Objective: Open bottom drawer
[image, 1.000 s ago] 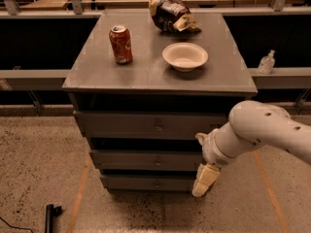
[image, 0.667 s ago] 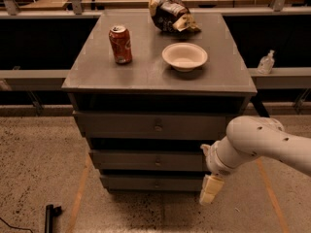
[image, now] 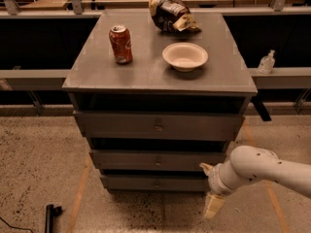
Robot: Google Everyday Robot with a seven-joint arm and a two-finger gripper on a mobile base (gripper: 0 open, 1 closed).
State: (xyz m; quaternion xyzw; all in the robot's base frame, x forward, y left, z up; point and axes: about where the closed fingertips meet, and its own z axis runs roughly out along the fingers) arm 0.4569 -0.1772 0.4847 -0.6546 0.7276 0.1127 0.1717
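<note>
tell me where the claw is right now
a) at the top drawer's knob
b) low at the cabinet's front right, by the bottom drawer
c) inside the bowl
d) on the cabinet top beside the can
b: the claw hangs low near the floor by the right end of the bottom drawer, well to the right of its centre knob.

The grey, centre-knobbed bottom drawer [image: 155,182] is sitting shut, the gripper [image: 209,190] hanging just beside its right end.

Lab: taped floor [image: 43,178], railings [image: 34,75]; jaws by bottom drawer [image: 146,182].
</note>
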